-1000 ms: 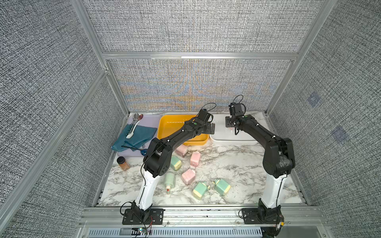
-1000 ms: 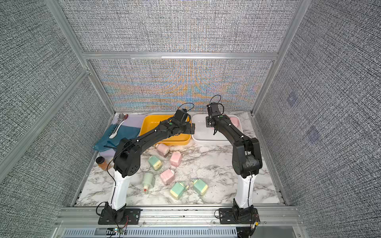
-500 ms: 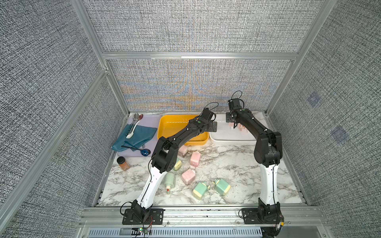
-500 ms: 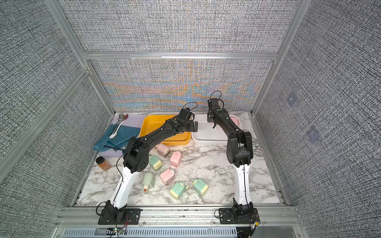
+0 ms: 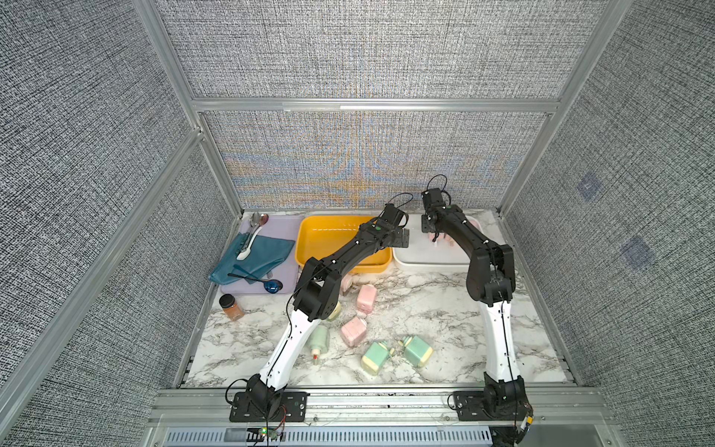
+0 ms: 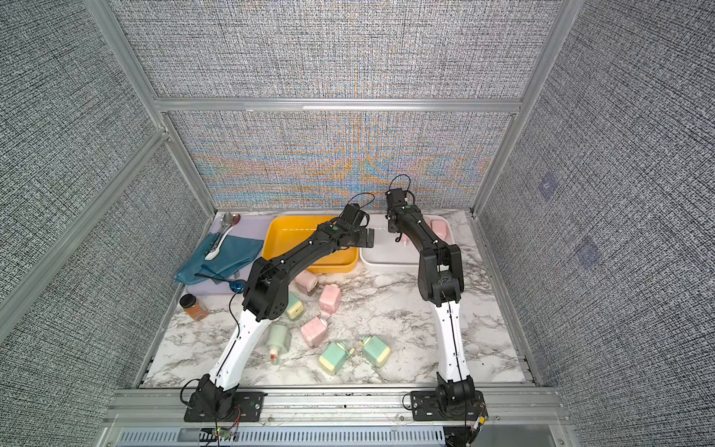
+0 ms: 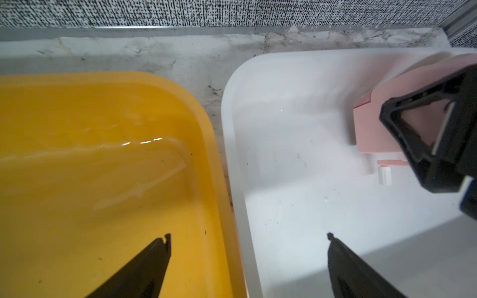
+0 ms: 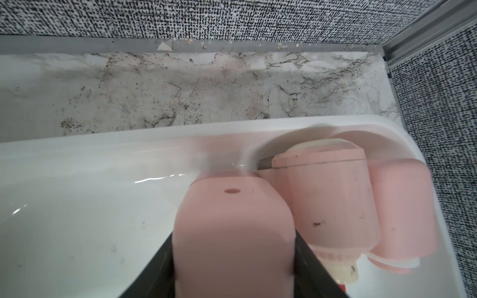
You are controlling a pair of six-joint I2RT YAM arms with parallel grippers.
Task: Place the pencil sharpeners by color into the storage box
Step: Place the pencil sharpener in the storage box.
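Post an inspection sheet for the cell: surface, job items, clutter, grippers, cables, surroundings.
Surface: marble tabletop, dark specks near the back wall.
Job's things: two binned pink sharpeners lie in the white bin; yellow bin empty; on the tabletop, three loose pink sharpeners and four green sharpeners, two partly behind the left arm.
Clutter: spice jar; lavender tray with teal cloth and spoons.
Grippers: left gripper open, empty, above the seam between the bins; right gripper shut on the held pink sharpener over the white bin.
Cables: wrist cable loops, base leads; no snag seen.
Surroundings: grey fabric walls, aluminium frame; nothing else seen.
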